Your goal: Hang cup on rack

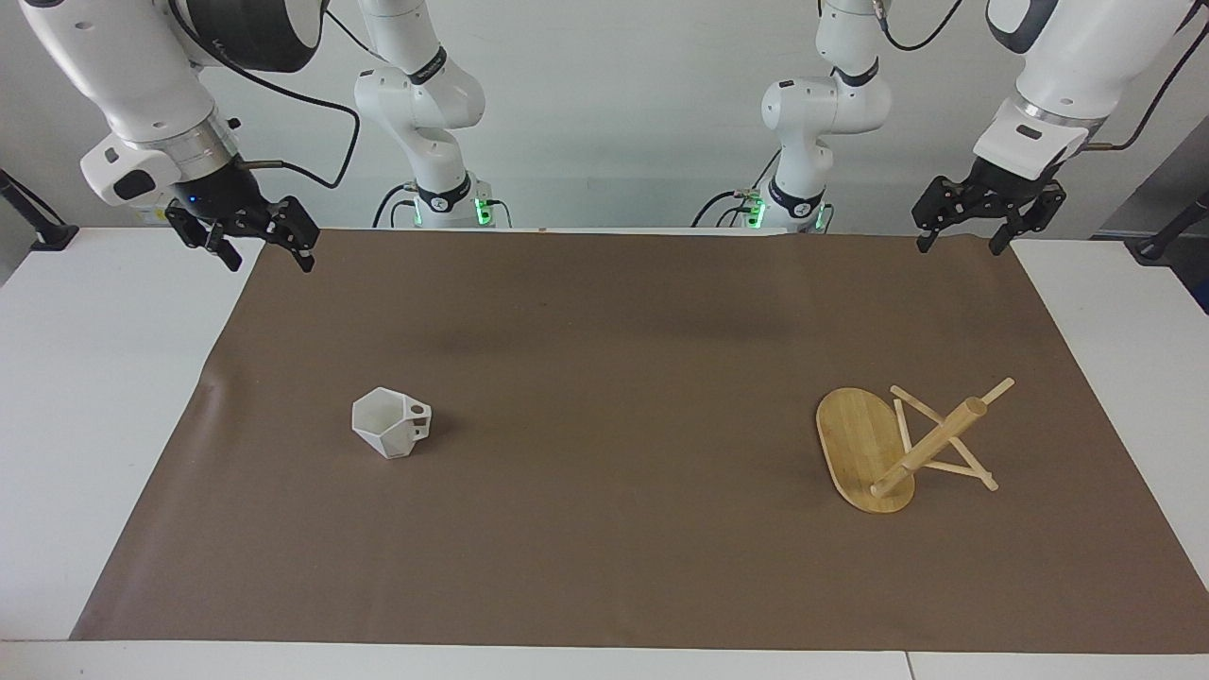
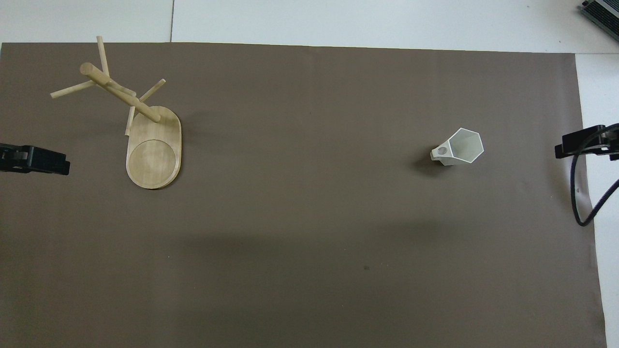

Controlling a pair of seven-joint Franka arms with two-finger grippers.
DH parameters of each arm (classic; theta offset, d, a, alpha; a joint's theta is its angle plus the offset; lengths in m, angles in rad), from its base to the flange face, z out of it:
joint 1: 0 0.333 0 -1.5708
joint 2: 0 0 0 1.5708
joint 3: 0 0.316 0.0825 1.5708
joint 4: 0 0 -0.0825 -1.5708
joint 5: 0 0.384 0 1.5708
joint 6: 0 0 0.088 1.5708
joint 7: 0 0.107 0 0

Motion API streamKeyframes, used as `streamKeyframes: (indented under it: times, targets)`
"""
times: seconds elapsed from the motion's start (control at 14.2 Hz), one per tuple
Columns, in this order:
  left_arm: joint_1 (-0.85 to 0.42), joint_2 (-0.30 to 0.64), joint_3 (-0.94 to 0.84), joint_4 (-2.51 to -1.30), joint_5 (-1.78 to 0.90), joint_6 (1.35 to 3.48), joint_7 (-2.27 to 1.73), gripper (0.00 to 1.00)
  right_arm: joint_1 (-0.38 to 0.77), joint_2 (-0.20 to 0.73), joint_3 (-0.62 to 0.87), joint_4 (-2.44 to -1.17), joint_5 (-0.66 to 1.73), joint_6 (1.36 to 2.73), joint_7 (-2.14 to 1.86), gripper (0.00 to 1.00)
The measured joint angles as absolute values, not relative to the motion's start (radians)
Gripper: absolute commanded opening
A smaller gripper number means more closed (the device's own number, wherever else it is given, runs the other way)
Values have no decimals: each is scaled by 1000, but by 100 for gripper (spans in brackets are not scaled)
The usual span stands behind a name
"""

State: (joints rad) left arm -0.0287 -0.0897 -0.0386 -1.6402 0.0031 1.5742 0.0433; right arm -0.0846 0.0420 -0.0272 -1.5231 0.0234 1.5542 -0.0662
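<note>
- Cup [image 1: 389,422] and rack [image 1: 893,444] lay about equally far from the robots, well apart, neither touching the other.
- Left gripper [image 1: 973,241] hung over the left side of the brown mat [image 1: 604,397], at the left arm's end, its fingers spread apart and holding nothing; this arm waited.
- Right gripper [image 1: 264,255] hung over the right side of the mat at the right arm's end, its fingers likewise spread and empty; this arm also waited.
- The white faceted cup stood upright on the mat toward the right arm's end, mouth up, its handle turned toward the middle of the table [image 1: 104,397].
- The bamboo rack stood upright on its oval base on the mat toward the left arm's end, its pegs bare.
- In the overhead view the cup [image 2: 459,147] and rack [image 2: 140,130] sat in the farther half of the mat [image 2: 309,217].
</note>
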Motion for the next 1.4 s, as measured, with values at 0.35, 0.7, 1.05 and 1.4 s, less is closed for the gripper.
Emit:
streamKeyframes:
  times: [0.35, 0.7, 1.05, 1.4]
  targets:
    - [-29, -90, -39, -1640, 3, 1574, 43, 100, -85, 42, -27, -1523, 23, 1554, -66, 100]
    - [-29, -90, -39, -1640, 3, 1574, 43, 100, -85, 42, -27, -1526, 23, 1554, -66, 100]
    - [-29, -90, -39, -1640, 3, 1574, 43, 100, -85, 29, -27, -1581, 23, 1634, -66, 100]
    - [-29, -90, -39, -1640, 3, 1574, 43, 100, -85, 6, -27, -1656, 23, 1758, -66, 100]
